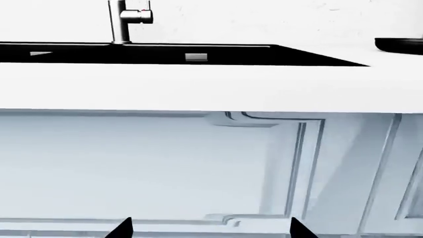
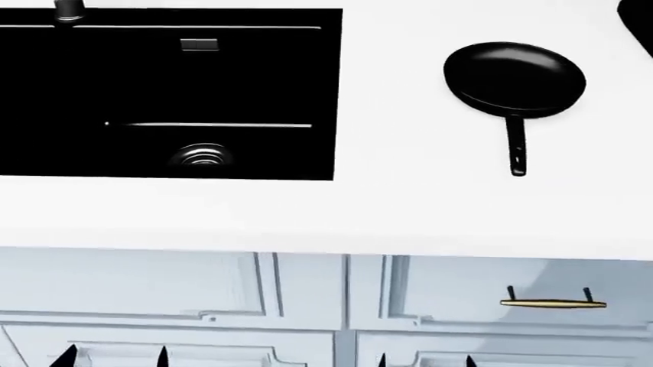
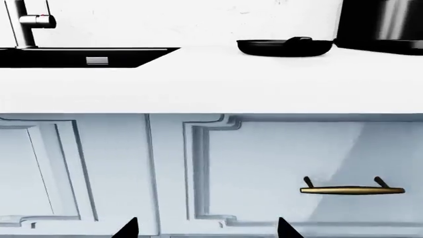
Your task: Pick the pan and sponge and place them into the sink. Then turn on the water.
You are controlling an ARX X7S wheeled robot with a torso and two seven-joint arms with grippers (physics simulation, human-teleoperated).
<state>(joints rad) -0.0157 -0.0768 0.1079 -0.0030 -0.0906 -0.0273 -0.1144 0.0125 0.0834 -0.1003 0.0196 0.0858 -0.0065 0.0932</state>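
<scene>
Apparently both grippers — left gripper (image 2: 112,355), right gripper (image 2: 423,359) — gape below the pan (image 2: 515,78).

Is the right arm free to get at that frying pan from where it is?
Probably yes. The frying pan sits alone on the white countertop, handle pointing toward the robot. The right gripper is low by the cabinet, jaws open, so it must rise first.

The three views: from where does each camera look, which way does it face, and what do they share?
Head view: high, looking down on the sink and pan; both grippers' fingertips show at the lower edge.
Left wrist view: low, just above counter height, facing the cabinets; left gripper fingertips show.
Right wrist view: likewise low, facing the cabinet's brass handle; right gripper fingertips show.
Shared: all three show the sink and pan.
</scene>
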